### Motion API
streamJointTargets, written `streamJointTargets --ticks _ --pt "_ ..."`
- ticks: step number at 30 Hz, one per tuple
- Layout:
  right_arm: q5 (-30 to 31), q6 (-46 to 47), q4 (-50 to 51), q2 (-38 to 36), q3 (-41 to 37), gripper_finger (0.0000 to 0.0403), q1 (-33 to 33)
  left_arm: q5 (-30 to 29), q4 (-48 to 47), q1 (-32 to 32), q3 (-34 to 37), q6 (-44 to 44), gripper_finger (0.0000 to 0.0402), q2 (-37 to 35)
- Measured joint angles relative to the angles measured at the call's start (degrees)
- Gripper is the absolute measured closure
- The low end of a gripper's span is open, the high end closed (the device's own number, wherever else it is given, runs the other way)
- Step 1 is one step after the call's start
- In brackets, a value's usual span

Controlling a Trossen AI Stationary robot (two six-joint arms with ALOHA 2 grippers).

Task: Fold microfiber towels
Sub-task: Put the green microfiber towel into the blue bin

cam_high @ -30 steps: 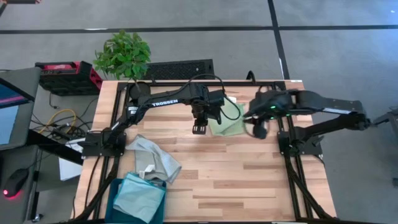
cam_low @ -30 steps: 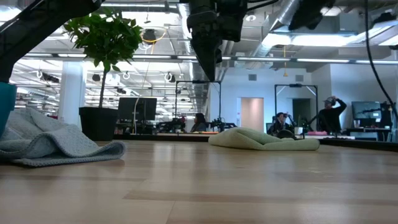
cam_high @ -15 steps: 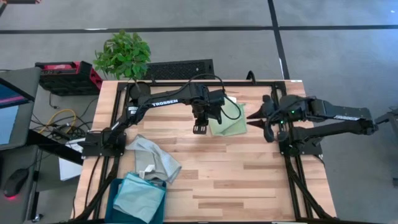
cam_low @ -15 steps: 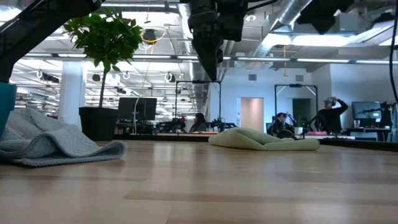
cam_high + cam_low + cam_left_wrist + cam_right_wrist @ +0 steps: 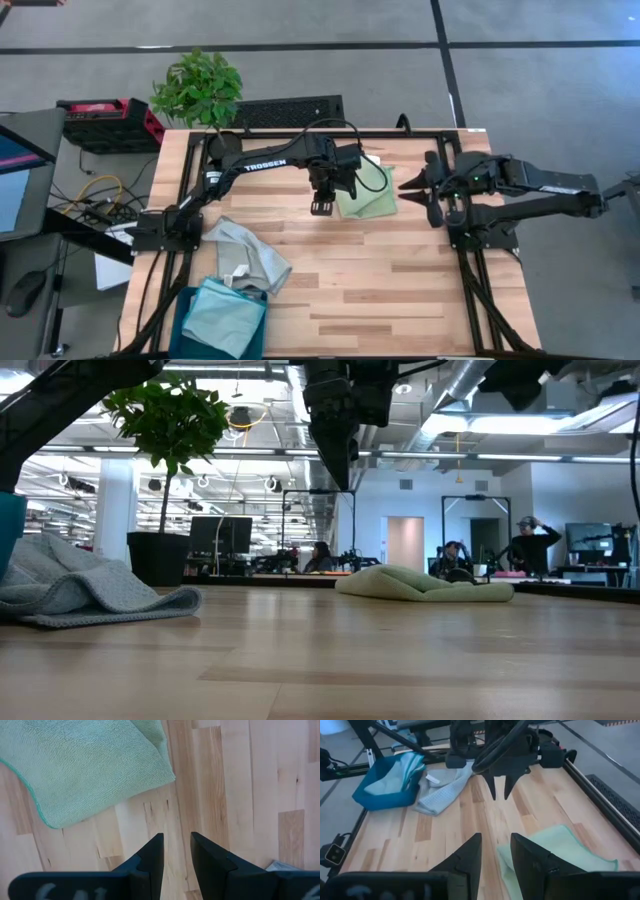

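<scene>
Currently listed: green towel [image 5: 366,194] laid folded on table [image 5: 400,290]; left gripper [image 5: 321,208] held at its nine o'clock, right gripper [image 5: 418,193] at three o'clock, fingers slightly parted, nothing held.

The left pincer [image 5: 321,207] hangs empty, fingers a narrow gap apart, pointing downward; the right pincer [image 5: 414,188], opposite it, is empty, fingers slightly parted.
</scene>
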State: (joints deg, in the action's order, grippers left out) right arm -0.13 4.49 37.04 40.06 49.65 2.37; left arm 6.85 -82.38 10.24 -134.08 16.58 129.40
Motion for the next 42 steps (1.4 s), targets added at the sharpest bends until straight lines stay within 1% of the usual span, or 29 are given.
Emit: streamJointTargets --ticks 14,18,21,24,27,32,36,42 --pt "0.04 -0.25 0.26 4.38 -0.02 0.0275 0.0 0.0 -0.01 -0.02 0.0 -0.88 0.0315 0.0" --pt "0.28 -0.46 1.06 4.4 -0.15 0.0275 0.02 0.02 -0.01 -0.02 0.0 -0.98 0.0315 0.0" --pt "0.37 -0.42 0.44 2.46 -1.3 0.0275 0.35 0.02 -0.03 -0.02 0.0 -0.98 0.0315 0.0" --pt "0.39 0.32 -3.31 -0.32 -2.95 0.0275 1.7 0.02 -0.01 -0.02 0.0 -0.98 0.0315 0.0" --pt "0.43 1.03 -7.42 -3.15 -5.91 0.0275 2.97 0.02 -0.02 -0.02 0.0 -0.98 0.0315 0.0" --pt "0.35 1.82 -11.3 -7.1 -10.58 0.0275 5.62 0.02 -0.01 -0.07 0.0 -0.98 0.0315 0.0" --pt "0.19 5.84 -12.63 -8.81 -10.93 0.0275 6.45 0.02 -0.01 -0.07 0.0 -0.92 0.0315 0.02" --pt "0.17 1.64 -13.53 -10.52 -10.92 0.0275 6.36 0.02 -0.02 -0.04 0.0 -0.83 0.0315 0.0"
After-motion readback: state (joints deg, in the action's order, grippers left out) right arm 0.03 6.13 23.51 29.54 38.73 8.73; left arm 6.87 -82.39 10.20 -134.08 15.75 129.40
